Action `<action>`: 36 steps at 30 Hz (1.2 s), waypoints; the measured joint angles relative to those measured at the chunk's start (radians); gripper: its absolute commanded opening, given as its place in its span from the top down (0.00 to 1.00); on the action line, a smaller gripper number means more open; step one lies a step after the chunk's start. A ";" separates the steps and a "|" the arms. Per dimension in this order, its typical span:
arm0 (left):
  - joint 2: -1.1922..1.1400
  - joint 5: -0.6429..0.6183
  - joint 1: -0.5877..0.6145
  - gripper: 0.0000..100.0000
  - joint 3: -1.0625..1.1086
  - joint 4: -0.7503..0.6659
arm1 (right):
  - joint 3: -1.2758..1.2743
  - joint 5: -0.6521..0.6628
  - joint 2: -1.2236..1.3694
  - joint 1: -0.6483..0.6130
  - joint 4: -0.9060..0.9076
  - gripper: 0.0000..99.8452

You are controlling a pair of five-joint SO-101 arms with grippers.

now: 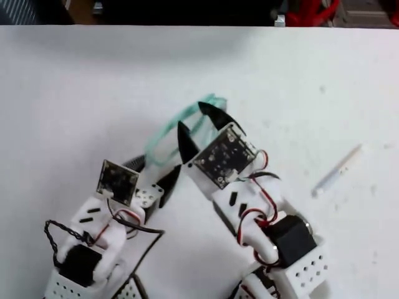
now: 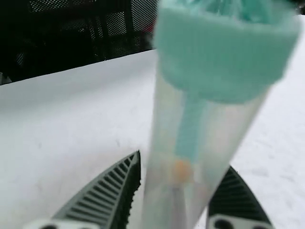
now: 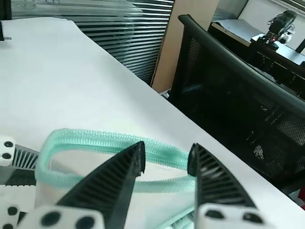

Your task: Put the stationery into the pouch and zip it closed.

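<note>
Pouch point(image 1: 173, 133), seemingly soft, light clear plastic, is mid-frame in the high view; left claw point(image 2: 183, 164) pinches its end, right claw point(image 3: 167, 148) hangs parted at the teal zip rim point(image 3: 95, 139), probably the firmest hold.

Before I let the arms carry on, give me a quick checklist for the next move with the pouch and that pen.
1. Pouch mouth open: ok.
2. Left gripper gripping the pouch: ok.
3. Right gripper empty, jaws apart over the pouch rim: ok.
4. Pen inside the pouch: not ok, it lies on the table.
5. What else is inside the pouch: cannot tell.
</note>
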State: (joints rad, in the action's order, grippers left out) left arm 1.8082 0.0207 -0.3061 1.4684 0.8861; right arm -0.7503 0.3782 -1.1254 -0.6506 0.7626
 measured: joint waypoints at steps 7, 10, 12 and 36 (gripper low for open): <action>0.000 0.000 0.008 0.79 0.000 0.000 | -0.002 0.000 -0.035 0.012 0.002 0.85; 0.000 0.000 0.005 0.84 0.000 0.000 | -0.002 0.000 -0.035 0.038 0.002 0.85; 0.000 0.000 0.003 0.85 0.000 0.000 | 0.025 0.000 -0.035 0.051 0.002 0.85; 0.000 0.000 0.005 0.85 0.002 0.000 | 0.153 -0.155 0.190 0.924 0.265 0.65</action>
State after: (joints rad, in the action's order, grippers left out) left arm 1.8082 0.0207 -0.3015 1.4699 0.8861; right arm -0.5969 0.2232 -0.9352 0.2731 1.0280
